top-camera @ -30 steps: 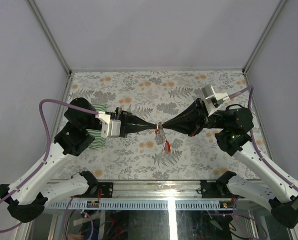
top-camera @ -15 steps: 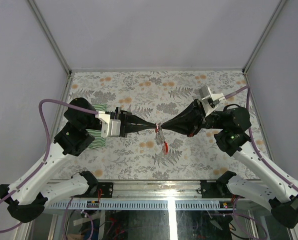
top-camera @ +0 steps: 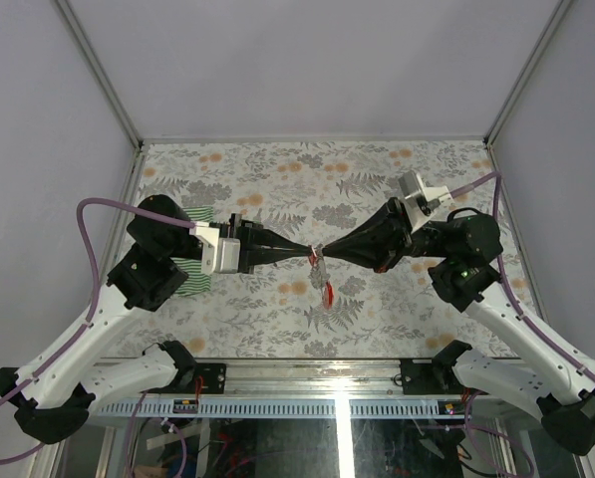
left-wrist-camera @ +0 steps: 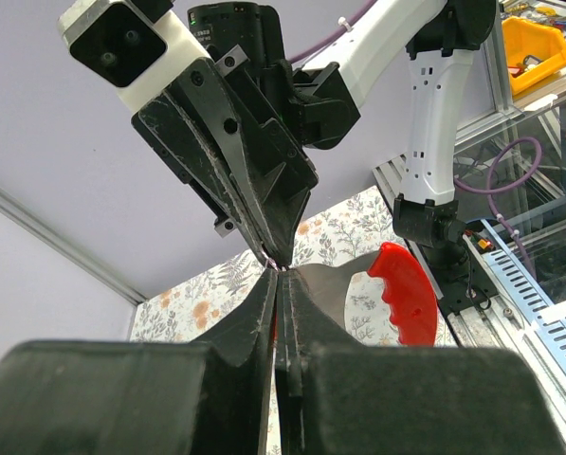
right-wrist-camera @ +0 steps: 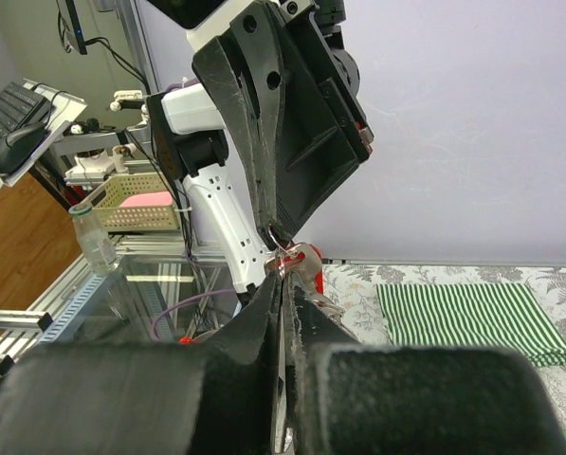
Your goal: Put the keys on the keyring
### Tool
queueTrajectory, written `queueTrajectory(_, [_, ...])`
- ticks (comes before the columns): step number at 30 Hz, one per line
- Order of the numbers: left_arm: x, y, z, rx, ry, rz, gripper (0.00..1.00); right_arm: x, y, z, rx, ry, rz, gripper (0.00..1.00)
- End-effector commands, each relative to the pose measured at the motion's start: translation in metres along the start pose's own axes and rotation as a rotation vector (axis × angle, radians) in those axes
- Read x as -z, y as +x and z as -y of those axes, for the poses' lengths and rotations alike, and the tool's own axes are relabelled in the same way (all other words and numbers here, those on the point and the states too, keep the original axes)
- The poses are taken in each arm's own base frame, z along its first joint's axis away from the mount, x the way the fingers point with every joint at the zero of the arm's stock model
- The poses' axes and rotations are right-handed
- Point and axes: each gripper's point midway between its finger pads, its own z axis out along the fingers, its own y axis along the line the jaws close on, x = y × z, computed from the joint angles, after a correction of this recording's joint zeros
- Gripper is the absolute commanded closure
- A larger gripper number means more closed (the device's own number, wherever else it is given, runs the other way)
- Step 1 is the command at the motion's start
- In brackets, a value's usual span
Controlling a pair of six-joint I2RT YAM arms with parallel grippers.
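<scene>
while keys (top-camera: 322, 269) aloft, striped cloth (top-camera: 193, 280) behind left arm (top-camera: 152, 261)

keys (top-camera: 326, 289) too small to tell apart, striped cloth (top-camera: 190, 281) half hidden under left arm (top-camera: 157, 254)

Floral-print table (top-camera: 277, 179) w/ pale lilac walls (top-camera: 307, 60), alu frame (top-camera: 96, 70).

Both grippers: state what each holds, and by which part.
The left gripper and right gripper, both shut tip to tip, pinch the key bunch at its top. The red-headed key hangs free below. Which piece each grips cannot be told.
</scene>
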Motion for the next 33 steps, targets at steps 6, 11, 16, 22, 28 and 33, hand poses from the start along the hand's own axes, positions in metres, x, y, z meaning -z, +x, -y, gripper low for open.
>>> queueTrajectory(6, [0.000,-0.006,0.003,0.001,0.013,0.008,1.00,0.000,-0.034,-0.014,0.095,0.003,0.100,1.00])
queueTrajectory(11, [-0.001,-0.005,0.004,0.007,0.021,0.005,1.00,0.000,-0.034,-0.009,0.087,0.027,0.101,1.00])
queueTrajectory(16, [-0.001,-0.003,0.004,0.011,0.021,-0.001,1.00,0.000,-0.036,-0.008,0.087,0.044,0.108,1.00])
queueTrajectory(22, [-0.001,0.001,0.003,0.017,0.015,-0.012,1.00,0.001,-0.041,-0.010,0.097,0.049,0.127,1.00])
queueTrajectory(28, [0.000,0.003,0.003,0.020,0.011,-0.018,1.00,0.002,-0.049,-0.016,0.107,0.039,0.154,1.00])
queueTrajectory(33, [0.000,0.004,0.002,0.018,0.002,-0.023,1.00,0.003,-0.055,-0.018,0.111,0.041,0.181,1.00])
